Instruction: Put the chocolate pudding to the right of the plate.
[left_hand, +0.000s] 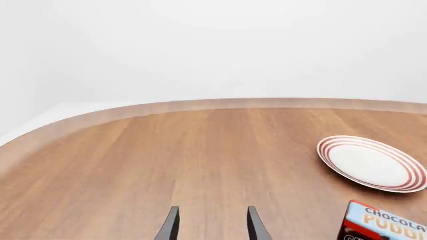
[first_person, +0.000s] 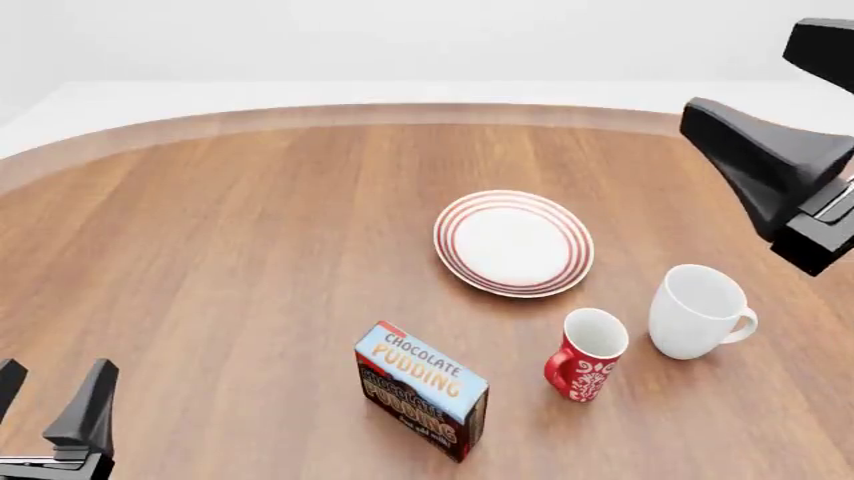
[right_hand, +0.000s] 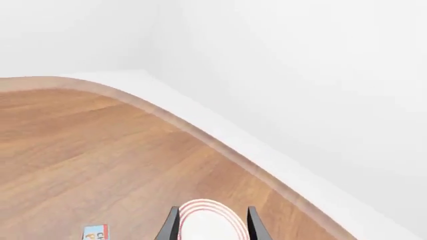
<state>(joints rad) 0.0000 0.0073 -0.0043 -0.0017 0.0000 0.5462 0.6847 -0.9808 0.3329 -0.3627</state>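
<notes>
Broad round-edged table of brown wood grain (first_person: 227, 260) under everything, bare across its left half. On it, right of centre and toward the far side, the round white plate with concentric red rings at the rim (first_person: 514, 243), lying flat. Nearer than the plate and a little left of it, well apart from the rim, the small rectangular carton of chocolate pudding, light blue on top with orange lettering and dark brown and red on the sides (first_person: 422, 391), standing skewed to the table edge. Just to the plate's right and nearer, a plain white mug (first_person: 698, 311); beside that, a smaller red mug with white pattern (first_person: 586, 354), between carton and white mug. Black left gripper (first_person: 51, 410) low at the near left corner, fingers spread with nothing between, well away from the carton. Black right gripper (right_hand: 212, 225) raised high at the far right, fingers likewise apart and empty, plate visible between them in its wrist view. Step in hand, judged from this: approach and grasp, not yet begun. Best done with wrist turned to match the carton's skew, jaws closing across the narrow faces, square and low enough to avoid tipping. Then a lift high enough to clear both mugs, since these crowd the route; set-down on the open wood right of the plate, beyond the white mug, close to neither rim nor handle.
</notes>
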